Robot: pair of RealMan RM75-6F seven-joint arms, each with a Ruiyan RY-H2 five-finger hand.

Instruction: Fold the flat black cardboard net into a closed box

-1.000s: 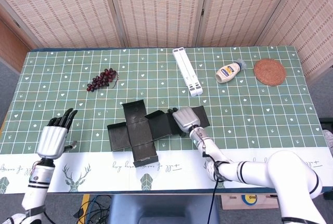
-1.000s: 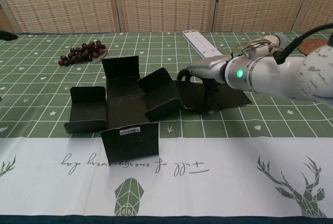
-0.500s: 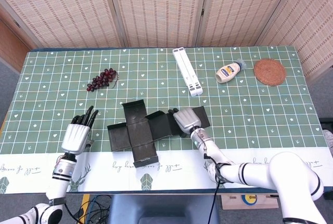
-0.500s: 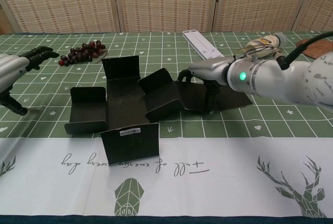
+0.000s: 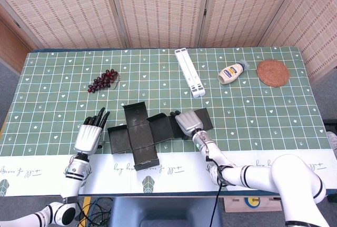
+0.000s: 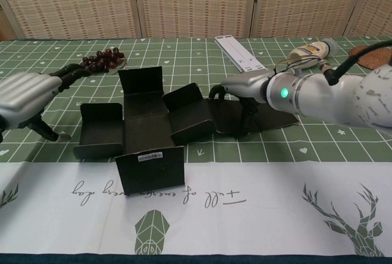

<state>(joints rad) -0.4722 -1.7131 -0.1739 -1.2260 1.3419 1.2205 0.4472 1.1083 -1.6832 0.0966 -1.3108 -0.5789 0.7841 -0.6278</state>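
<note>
The black cardboard net (image 5: 150, 130) is lying near the front edge of the green checked tablecloth (image 5: 263, 116), partly formed: several flaps are already standing, the one at 6 o'clock upright with its barcode sticker facing the chest camera, the long tail panel running out toward 3 o'clock.

The right hand (image 5: 186, 121) is pressing down on that tail panel, fingers curled onto the cardboard, much where it was a second ago, so it is acting as the anchor.

The left hand (image 5: 90, 136) is what has changed. Over the last second it has been travelling in from the far 9 o'clock side of the table and is now arriving just beside the net's 9 o'clock flap, fingers extended and slightly apart, holding nothing; I cannot tell whether it is touching the flap yet.

That suggests two-handed folding is about to begin, with the box far from closed.

The grapes (image 5: 103, 80) at 11 o'clock, the white folding stand (image 5: 190, 72), the squeeze bottle (image 5: 232, 72) and the woven coaster (image 5: 273, 72) are sitting well apart.
</note>
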